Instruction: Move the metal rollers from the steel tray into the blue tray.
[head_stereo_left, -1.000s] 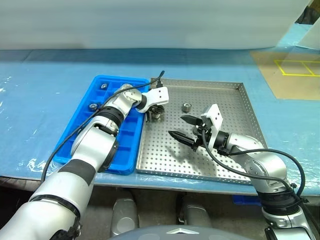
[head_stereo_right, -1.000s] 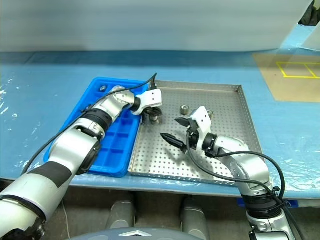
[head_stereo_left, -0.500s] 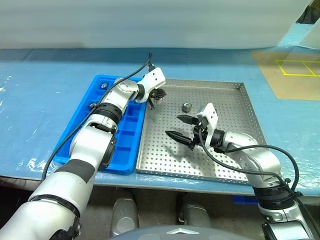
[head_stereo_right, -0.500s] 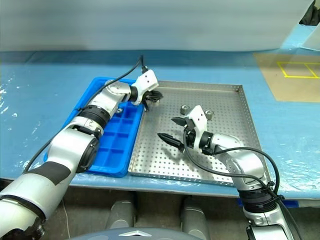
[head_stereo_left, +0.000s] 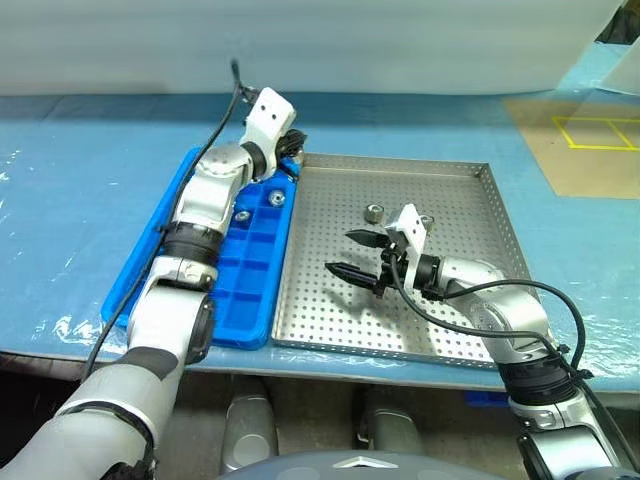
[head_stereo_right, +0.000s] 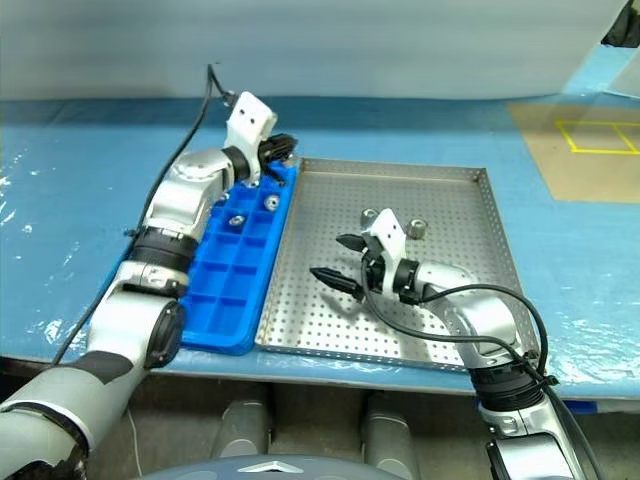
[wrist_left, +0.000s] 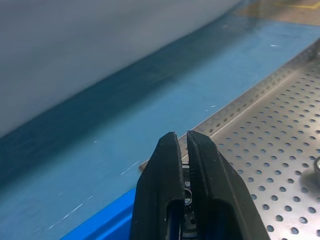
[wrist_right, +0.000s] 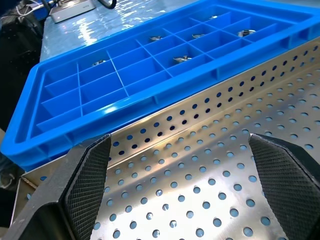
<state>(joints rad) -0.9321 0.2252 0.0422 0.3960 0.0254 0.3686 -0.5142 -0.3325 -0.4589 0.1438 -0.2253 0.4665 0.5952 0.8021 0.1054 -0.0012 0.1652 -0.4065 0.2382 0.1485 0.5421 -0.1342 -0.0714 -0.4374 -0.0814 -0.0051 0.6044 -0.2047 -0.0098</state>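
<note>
The left gripper (head_stereo_right: 283, 148) has risen off the large perforated steel tray (head_stereo_right: 440, 310) to the far end of the bright blue compartmented plastic tray (head_stereo_right: 222, 300), clenched on a small shiny metal roller, so a drop looks close. The blue tray already holds several rollers; two remain in the steel tray (head_stereo_right: 369, 215) beyond the right gripper (head_stereo_right: 338, 259), which hovers spread wide and empty.

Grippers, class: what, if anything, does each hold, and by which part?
The left gripper is shut on what looks like a metal roller, glimpsed between its fingers; which part cannot be told. The right gripper is open, holding nothing.
</note>
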